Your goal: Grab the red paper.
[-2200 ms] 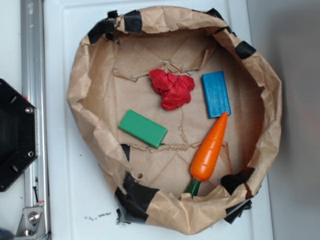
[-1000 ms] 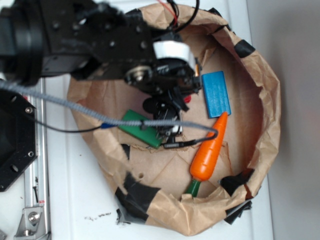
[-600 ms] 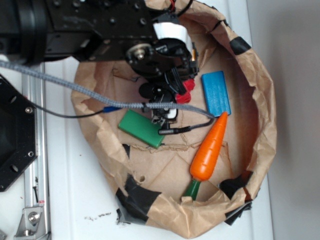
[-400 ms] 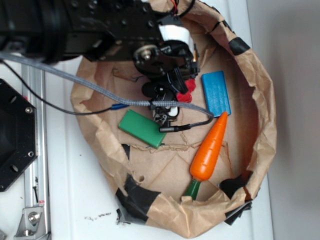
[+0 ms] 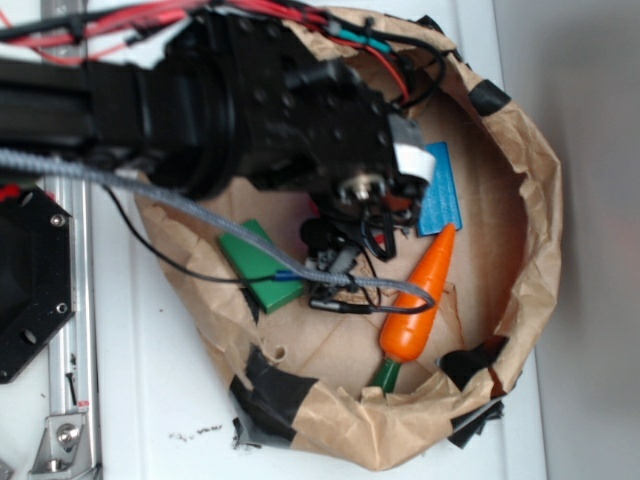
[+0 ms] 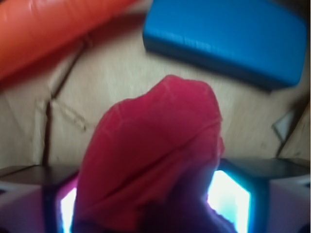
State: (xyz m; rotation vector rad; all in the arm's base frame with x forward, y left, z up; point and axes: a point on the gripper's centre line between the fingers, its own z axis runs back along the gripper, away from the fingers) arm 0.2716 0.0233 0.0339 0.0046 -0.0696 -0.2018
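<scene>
The red paper, a crumpled bright red wad, fills the middle of the wrist view between my two fingers, whose lit pads press against its sides. My gripper is shut on it. In the exterior view my gripper sits inside the brown paper nest, just left of the blue block, and the black arm hides the red paper there.
The brown crinkled paper nest with black tape rings everything. A blue block lies right of the gripper and shows in the wrist view. An orange carrot lies below it. A green block lies at the left. Cables hang over the nest.
The arm has swung over the nest's middle and looms larger. The red paper has gone from sight under it. The green block has turned and shifted left.
</scene>
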